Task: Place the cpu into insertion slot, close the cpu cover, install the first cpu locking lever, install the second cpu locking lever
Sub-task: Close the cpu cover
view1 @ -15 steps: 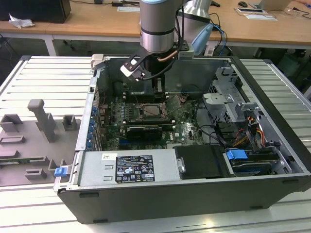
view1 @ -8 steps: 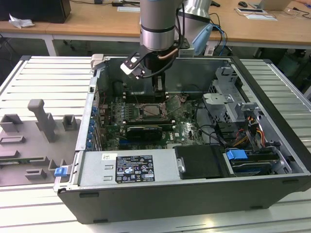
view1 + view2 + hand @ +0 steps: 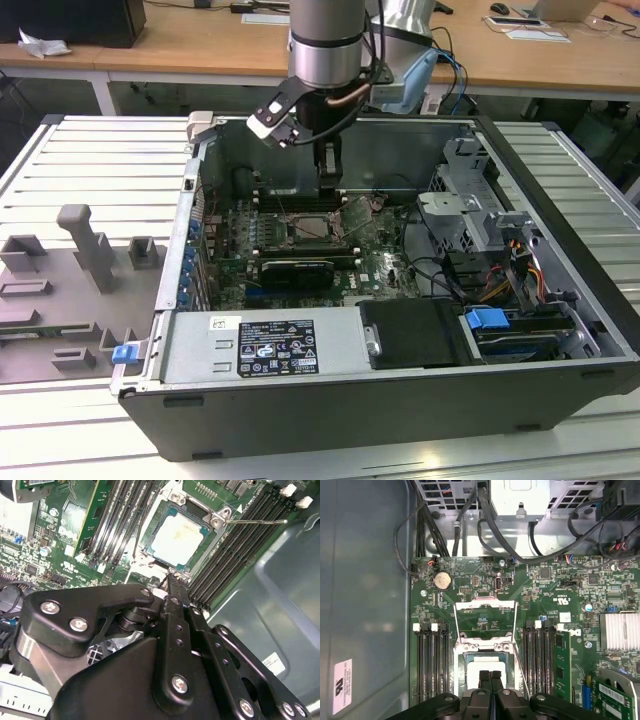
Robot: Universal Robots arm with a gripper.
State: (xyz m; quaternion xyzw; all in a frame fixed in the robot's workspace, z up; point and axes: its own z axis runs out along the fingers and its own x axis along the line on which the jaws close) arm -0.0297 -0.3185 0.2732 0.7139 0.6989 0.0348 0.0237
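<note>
Clearly, the cpu sits light and fragile in its socket; your gripper hangs over it, closed on nothing. The thin cpu cover looks stiff, best handled by its rim.

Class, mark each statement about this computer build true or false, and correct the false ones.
1. The cpu lies in the socket. True.
2. The cover is closed over the cpu. False: it is swung open, leaving the cpu's top bare.
3. The gripper has its fingers spread wide. False: they are shut together, close to the socket.
4. The case is open, with the motherboard exposed. True.
</note>
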